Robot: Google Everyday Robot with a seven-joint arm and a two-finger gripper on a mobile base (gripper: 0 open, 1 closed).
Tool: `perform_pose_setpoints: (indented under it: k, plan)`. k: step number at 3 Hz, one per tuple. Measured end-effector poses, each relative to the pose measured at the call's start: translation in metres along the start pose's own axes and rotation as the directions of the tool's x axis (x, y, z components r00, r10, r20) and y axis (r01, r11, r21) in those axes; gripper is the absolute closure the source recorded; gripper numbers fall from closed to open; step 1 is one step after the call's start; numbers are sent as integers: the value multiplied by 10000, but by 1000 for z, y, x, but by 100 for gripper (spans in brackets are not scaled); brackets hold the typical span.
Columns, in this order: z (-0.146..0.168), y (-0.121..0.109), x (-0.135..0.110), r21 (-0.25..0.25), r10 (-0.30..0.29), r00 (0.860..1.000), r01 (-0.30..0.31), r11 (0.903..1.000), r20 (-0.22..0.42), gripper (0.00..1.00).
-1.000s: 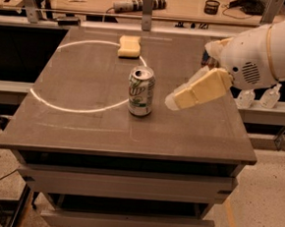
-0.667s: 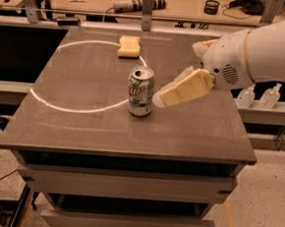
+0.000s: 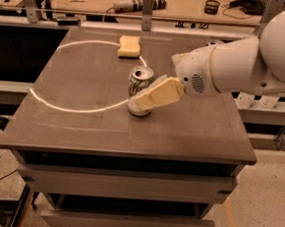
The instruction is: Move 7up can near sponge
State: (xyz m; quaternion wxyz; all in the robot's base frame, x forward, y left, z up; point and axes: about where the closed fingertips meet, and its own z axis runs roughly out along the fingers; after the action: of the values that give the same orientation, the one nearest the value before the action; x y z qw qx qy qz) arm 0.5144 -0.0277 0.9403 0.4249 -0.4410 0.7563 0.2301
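Observation:
The 7up can [image 3: 139,79], white and green with a silver top, stands upright near the middle of the dark table [image 3: 82,125]. My gripper [image 3: 142,101] comes in from the right on a white arm [image 3: 234,68] and sits against the can's front right side, covering its lower half. The sponge [image 3: 129,46], a pale yellow block, lies at the back of the table, about a can's height behind the can.
A bright curved line of light [image 3: 79,108] runs across the table top around the can. A workbench [image 3: 190,6] with tools and cables stands behind the table. Drawers are under the top. White bottles stand at the right.
My gripper has moved left across the table from beside the can until it reaches the can and overlaps its lower half. The can and sponge stay in place.

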Motion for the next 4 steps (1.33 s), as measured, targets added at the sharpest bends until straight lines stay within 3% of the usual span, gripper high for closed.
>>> perform_pose_setpoints:
  k: [1,3,4]
  plan:
    - [23,5,4,72,-66,10000,66,10000,-54,0]
    - [54,-19,17,712,-307,9985,338,9969,-443,0]
    - [58,-35,28,939,-456,9969,515,9942,-640,18]
